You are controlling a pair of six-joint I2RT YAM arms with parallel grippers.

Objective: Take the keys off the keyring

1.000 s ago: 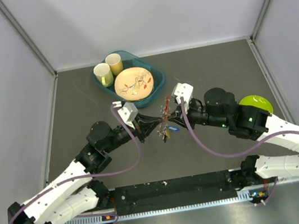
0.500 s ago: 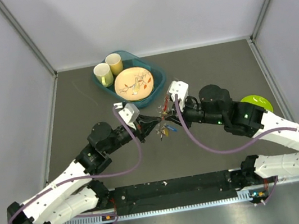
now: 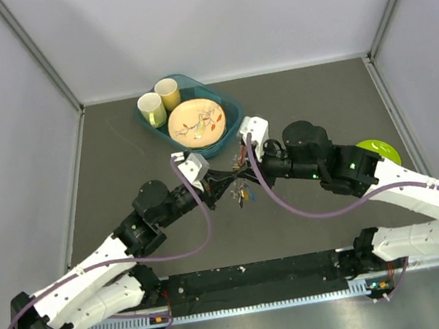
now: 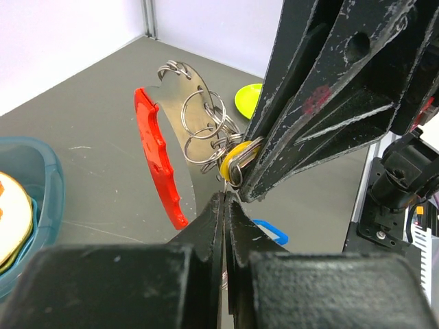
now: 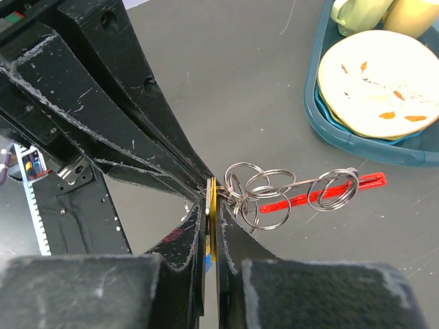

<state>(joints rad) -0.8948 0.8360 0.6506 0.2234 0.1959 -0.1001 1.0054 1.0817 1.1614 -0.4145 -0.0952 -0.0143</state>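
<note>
The keyring, a red clip with linked rings, hangs between both claws over the middle of the desk, just near of the teal tray. The right claw is clamped on a yellow-headed key. The left claw meets it tip to tip, fingers pressed almost together; I cannot tell what they pinch.

Teal tray at the back of the grey table holds 2 cups, cream and yellow, plus a patterned plate. Lime-green plate sits off right.
</note>
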